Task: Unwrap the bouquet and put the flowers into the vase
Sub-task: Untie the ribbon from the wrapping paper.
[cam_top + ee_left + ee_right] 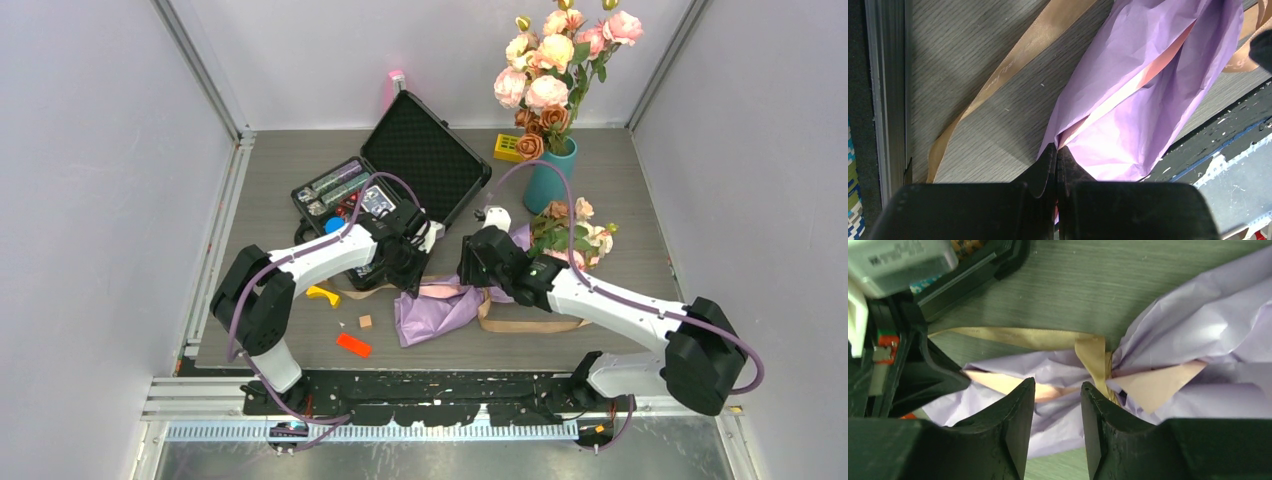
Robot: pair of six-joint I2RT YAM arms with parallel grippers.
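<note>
We see the teal vase (545, 185) standing at the back of the table (300, 170), already filled with a bunch of large roses (550, 60). The bouquet (440, 310) lies flat on the arms' side of the vase. Its lilac paper trails away from the vase, while its small pink and white flowers (578, 238) rest nearest the vase, just short of its base.

The left gripper (1057, 155) is closed tight, with an edge of the lilac and pink paper pinched between its fingertips. We judge that this grip pins the wrapping so the bundle cannot slide.

The right gripper (1058, 390) hovers over the paper with its jaws partway apart and nothing between them. It sits just to the far-from-vase side of the tan ribbon (1018, 337), which cinches the bundle at its waist. It seems placed there to work on the knot or the paper fold.

An open black poker set case (425, 155) sits beside the vase, on the left arm's side.

The wrapping looks loosened but not removed, so the stems are not yet free to lift towards the vase.
</note>
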